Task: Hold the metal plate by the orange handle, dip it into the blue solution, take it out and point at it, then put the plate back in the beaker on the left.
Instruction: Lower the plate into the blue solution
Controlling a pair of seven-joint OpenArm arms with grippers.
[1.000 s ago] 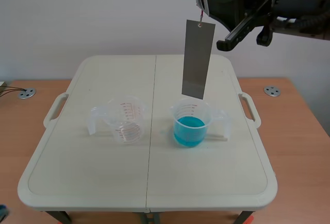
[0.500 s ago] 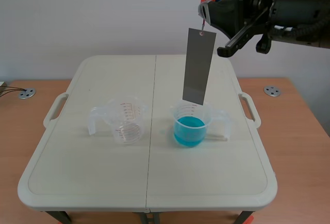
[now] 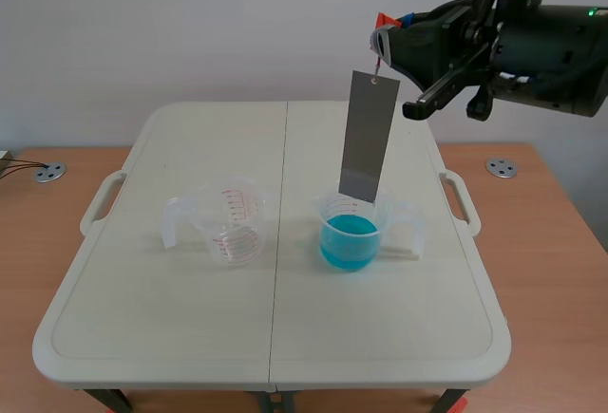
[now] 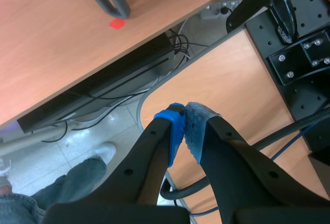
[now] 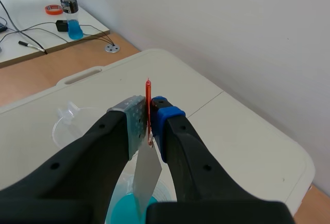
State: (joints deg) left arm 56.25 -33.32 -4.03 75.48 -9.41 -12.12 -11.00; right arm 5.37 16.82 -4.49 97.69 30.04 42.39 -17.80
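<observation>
The metal plate [image 3: 369, 138] is a long, flat strip of dull grey and hangs a little tilted from the orange handle [image 5: 148, 92], which the right gripper [image 5: 149, 108] pinches tightly. Its lower end is at the rim of the beaker of blue solution [image 3: 351, 237], right of the middle seam of the tabletop [image 3: 171, 337]; whether it touches the liquid I cannot tell. The left gripper [image 4: 184, 118] is closed on nothing

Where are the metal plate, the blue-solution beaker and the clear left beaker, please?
metal plate [image 3: 369, 138]: scene view, middle of its flat face.
blue-solution beaker [image 3: 349, 244]: scene view, front wall over the liquid.
clear left beaker [image 3: 236, 231]: scene view, front wall by the red marks.
</observation>
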